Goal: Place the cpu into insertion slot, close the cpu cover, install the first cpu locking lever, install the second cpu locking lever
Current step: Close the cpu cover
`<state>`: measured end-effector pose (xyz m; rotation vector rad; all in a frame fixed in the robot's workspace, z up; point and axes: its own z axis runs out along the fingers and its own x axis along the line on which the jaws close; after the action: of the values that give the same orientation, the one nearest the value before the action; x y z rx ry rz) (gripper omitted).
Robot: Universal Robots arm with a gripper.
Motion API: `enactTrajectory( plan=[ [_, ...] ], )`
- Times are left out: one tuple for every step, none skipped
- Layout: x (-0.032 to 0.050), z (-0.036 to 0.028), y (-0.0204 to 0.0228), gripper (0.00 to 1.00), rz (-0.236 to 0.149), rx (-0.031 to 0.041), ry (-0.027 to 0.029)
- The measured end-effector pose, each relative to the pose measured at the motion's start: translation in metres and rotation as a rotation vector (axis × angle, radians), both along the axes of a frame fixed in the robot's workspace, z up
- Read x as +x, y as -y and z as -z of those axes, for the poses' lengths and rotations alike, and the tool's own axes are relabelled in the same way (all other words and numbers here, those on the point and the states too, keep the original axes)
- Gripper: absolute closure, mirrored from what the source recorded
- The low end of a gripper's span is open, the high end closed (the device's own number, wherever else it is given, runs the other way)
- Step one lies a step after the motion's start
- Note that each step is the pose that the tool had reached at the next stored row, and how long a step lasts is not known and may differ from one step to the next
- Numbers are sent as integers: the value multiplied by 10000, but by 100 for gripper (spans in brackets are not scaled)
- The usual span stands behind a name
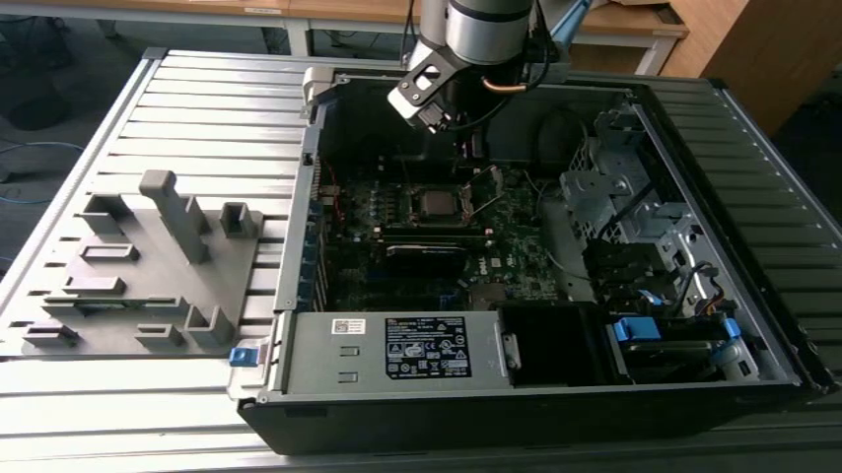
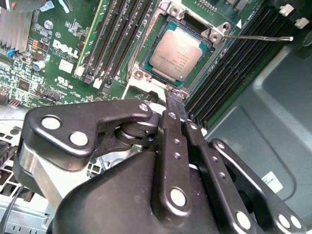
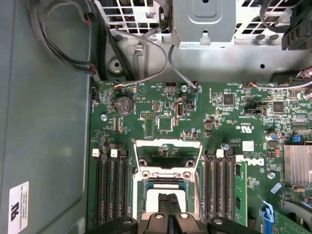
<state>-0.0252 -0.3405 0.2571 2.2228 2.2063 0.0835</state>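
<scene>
Your black claw (image 3: 168, 196) hangs pinched together, empty, over the square silver-grey cpu (image 2: 179, 53); the black case (image 1: 526, 419) sits on a ribbed grey table (image 1: 197, 103), wooden desks (image 1: 632, 25) beyond.

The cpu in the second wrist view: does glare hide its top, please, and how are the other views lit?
Second wrist view: the cpu shows soft sheen, no glare; first wrist view: motherboard evenly lit; exterior view: case interior shadowed, table bright.
</scene>
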Motion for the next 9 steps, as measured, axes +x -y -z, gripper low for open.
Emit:
enactTrajectory(
  plan=[
    [0, 0, 0, 89, -1, 1, 0],
    [1, -2, -1, 89, -1, 0, 0],
    [0, -7, 0, 89, -1, -3, -1],
    [0, -12, 0, 89, -1, -1, 0],
    [0, -20, 0, 89, 0, 0, 0],
    [0, -26, 0, 89, 0, -1, 0],
    [0, -29, 0, 89, -1, 0, 0],
    [0, -29, 0, 89, -1, 2, 1],
    [0, -29, 0, 89, -1, 2, 1]
  ],
)
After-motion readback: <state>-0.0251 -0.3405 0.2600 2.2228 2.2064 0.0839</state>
